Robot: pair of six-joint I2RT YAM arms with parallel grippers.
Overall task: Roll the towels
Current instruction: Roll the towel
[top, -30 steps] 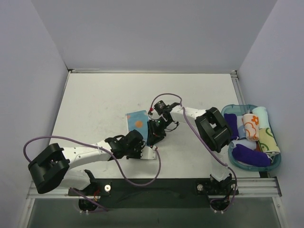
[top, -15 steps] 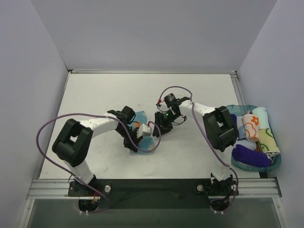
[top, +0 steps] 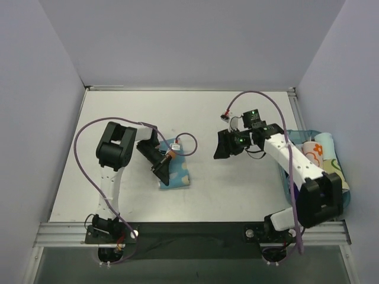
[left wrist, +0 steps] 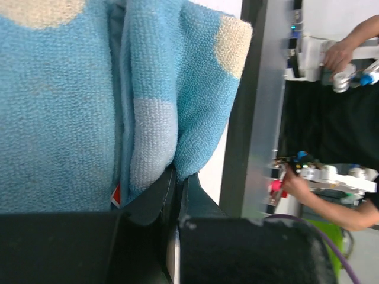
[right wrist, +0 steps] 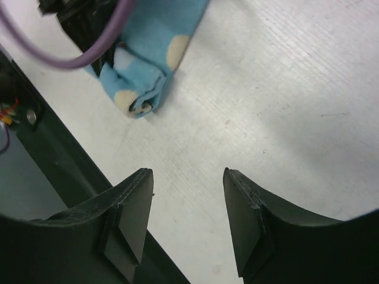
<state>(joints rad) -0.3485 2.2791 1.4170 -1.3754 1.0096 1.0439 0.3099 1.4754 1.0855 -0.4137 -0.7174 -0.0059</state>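
Mid-roll, the left gripper [left wrist: 176, 177] pinches the blue towel's [top: 179, 173] folded edge and should next hold it still until the right one takes hold, then let go, while the right gripper [right wrist: 188, 177] hangs released to the towel's right.

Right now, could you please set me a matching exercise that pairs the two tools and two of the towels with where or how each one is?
Things:
1. left tool
2. right tool
3. light blue towel
4. white towel with orange prints

States:
A. in the tray on the right
B. open and holding nothing
C. lying on the table, partly rolled
D. shut on a fold of blue cloth

Pairs: 1-D; 2-B; 3-C; 4-A
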